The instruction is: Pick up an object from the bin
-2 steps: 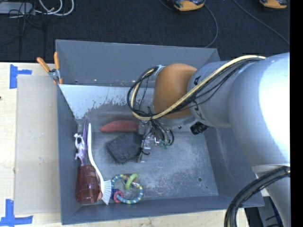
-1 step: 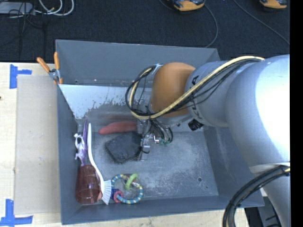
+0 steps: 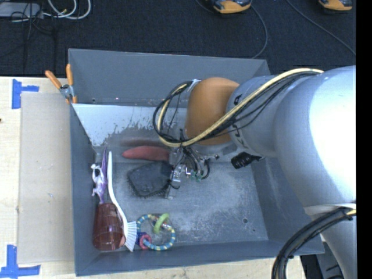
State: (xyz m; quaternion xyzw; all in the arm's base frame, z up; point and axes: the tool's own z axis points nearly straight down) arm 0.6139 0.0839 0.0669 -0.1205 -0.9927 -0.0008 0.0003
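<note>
Likely the grasp step: hand (image 3: 173, 180) low against the dark grey lump (image 3: 145, 181) beside it; apart or together, cannot tell; next, clamp and lift

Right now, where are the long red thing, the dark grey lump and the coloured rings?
long red thing (image 3: 143, 153), camera view, its middle.
dark grey lump (image 3: 145, 181), camera view, its top.
coloured rings (image 3: 156, 232), camera view, their middle.
</note>
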